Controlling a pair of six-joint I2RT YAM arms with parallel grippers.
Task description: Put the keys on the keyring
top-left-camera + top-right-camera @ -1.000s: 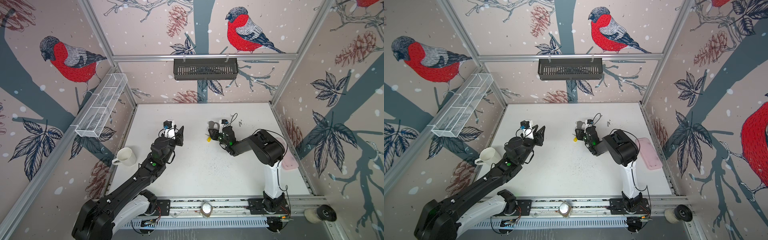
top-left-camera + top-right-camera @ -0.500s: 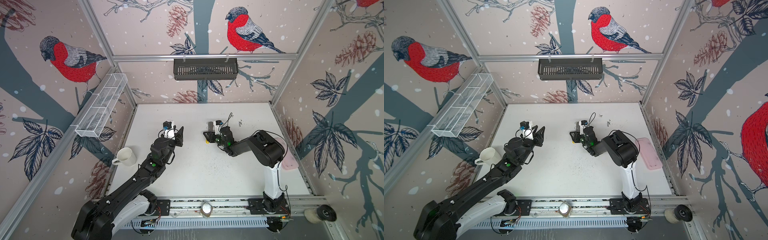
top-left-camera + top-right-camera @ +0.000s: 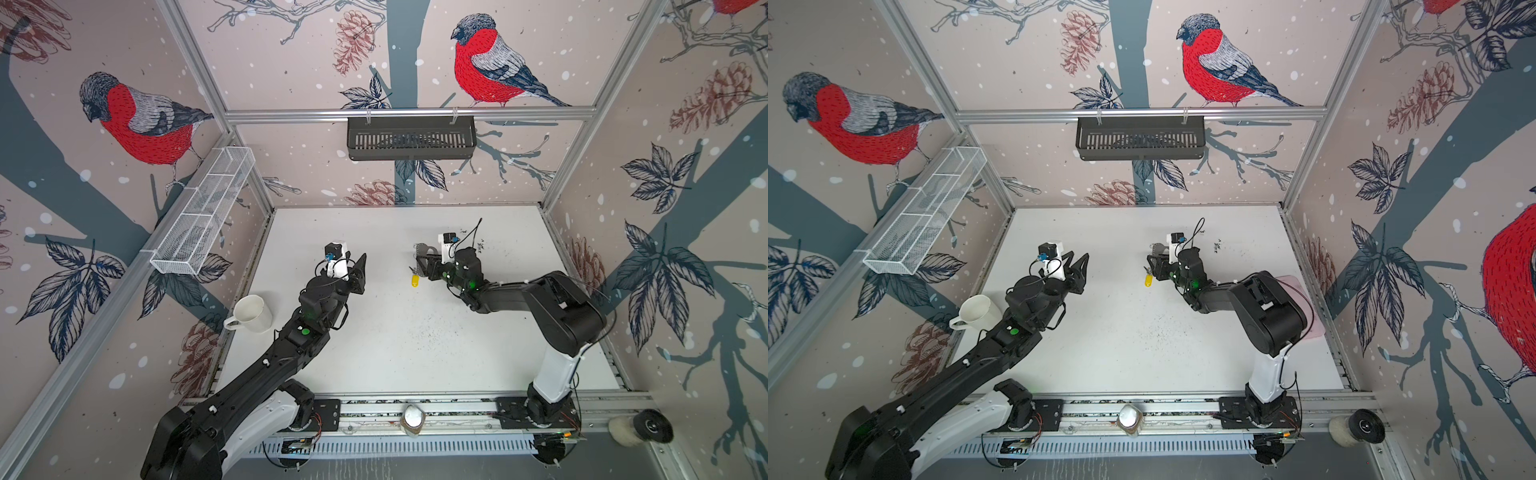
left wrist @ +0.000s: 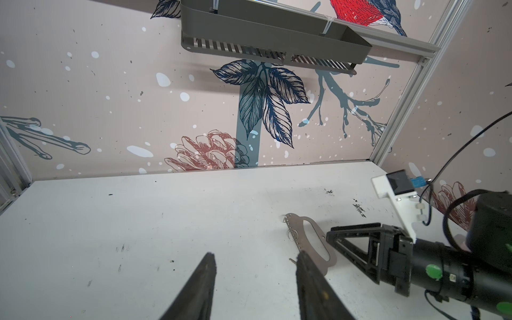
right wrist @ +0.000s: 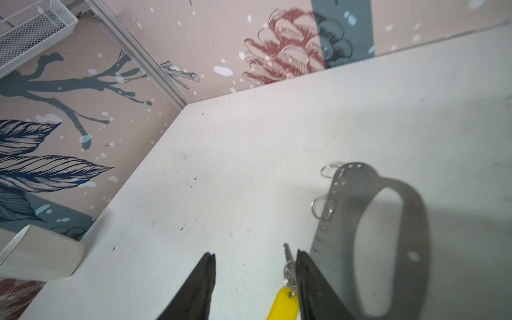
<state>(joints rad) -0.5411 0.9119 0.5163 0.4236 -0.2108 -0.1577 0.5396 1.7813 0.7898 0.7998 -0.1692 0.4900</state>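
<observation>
Since our right gripper hangs w/ jaws parted, holding nothing, beside the small dark key w/ yellow oval plastic tag lying just left of the flat grey D-shaped metal keyring plate, we risk nudging both; left gripper gapes empty.

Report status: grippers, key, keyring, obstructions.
Left gripper open, empty. Right gripper open over key. Key lies beside keyring, unattached. Nothing blocking.

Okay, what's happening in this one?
The right gripper is low over the white table, jaws apart, with the yellow-tagged key lying below them, untouched and ungripped. The keyring plate lies flat just beside it with two small rings on it. The left gripper hangs open and empty nearby. The key isn't on a ring yet.
</observation>
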